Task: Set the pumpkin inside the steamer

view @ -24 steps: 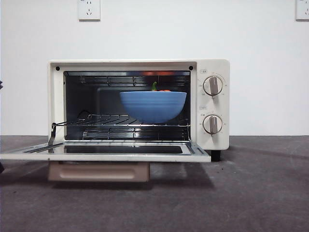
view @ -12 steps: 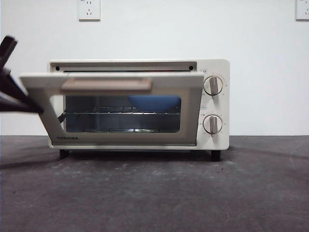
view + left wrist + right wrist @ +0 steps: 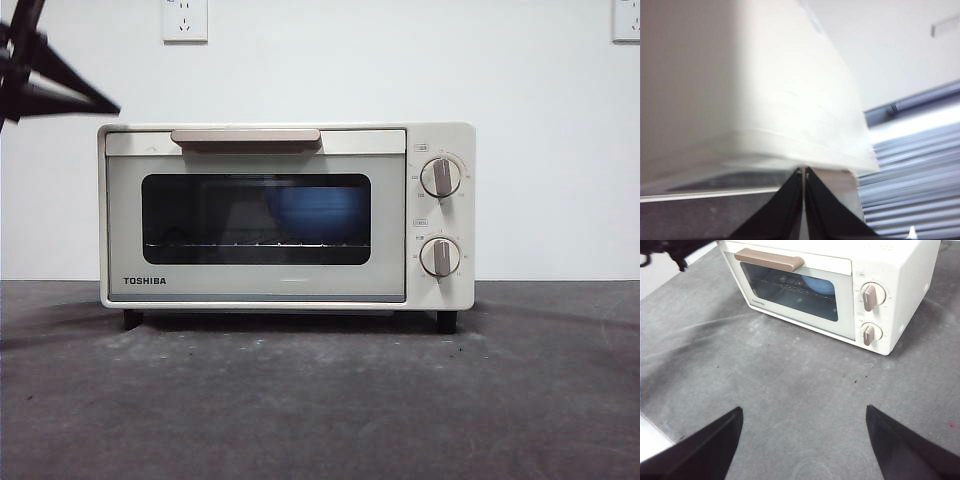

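Note:
The steamer, a cream-white TOSHIBA oven, stands on the dark table with its door fully closed and its beige handle at the top. Through the dark window a blue bowl shows on the wire rack. The pumpkin is hidden from every view. My left gripper hovers off the steamer's upper left corner, apart from it, and its jaws are shut on nothing. My right gripper hangs open above the bare table in front of the steamer.
Two round knobs sit on the steamer's right panel. A white wall with sockets stands behind. The grey tabletop stretches in front of the steamer.
The steamer door swung up from lying flat open to fully closed. The left gripper rose from the door's left edge to the steamer's upper left corner.

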`<state>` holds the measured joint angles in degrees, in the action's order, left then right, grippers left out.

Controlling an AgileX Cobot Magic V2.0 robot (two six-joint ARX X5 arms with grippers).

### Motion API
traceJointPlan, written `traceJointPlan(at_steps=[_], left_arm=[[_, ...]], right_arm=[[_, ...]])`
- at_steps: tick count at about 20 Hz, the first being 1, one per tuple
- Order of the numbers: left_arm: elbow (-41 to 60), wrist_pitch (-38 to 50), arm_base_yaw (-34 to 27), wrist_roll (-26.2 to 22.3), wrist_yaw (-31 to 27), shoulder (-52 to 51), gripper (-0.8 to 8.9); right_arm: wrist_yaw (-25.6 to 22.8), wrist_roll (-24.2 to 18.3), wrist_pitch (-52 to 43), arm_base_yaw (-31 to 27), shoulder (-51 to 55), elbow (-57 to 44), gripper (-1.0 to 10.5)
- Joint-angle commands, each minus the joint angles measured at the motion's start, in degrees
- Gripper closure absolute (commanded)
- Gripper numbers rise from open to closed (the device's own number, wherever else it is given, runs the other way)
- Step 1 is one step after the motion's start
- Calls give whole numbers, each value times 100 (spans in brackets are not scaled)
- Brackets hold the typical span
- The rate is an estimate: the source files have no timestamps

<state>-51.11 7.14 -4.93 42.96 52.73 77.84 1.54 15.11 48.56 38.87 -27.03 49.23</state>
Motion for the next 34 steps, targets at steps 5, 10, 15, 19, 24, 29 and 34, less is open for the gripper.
traceJointPlan(at_steps=[5,10,15,19,24,29,34], left_arm=[[-127,-1851,699,-2186,-118,-1784,799],[-127,-3554,1292,-3241,-1521,-3565,799],[-125,-4057,1405,-3849,-2352,-4559,799],[-125,-4146,1405,-4354,-2487,-4988,799],[-125,-4452,1405,-4378,-2487,-5053,799],[-125,-4634,1405,-4334,-2485,-5016,797],[-125,-4597,1405,-4339,-2485,-5023,795]], right_arm=[[-317,52,-334,26,-22,20,555],[-310,52,-603,26,-22,20,555],[-304,52,-610,26,-22,20,555],[-278,52,-610,28,-22,20,555],[-243,52,-612,28,-22,20,556],[-245,52,-612,31,-22,20,612],[-254,46,-612,31,-22,20,931]])
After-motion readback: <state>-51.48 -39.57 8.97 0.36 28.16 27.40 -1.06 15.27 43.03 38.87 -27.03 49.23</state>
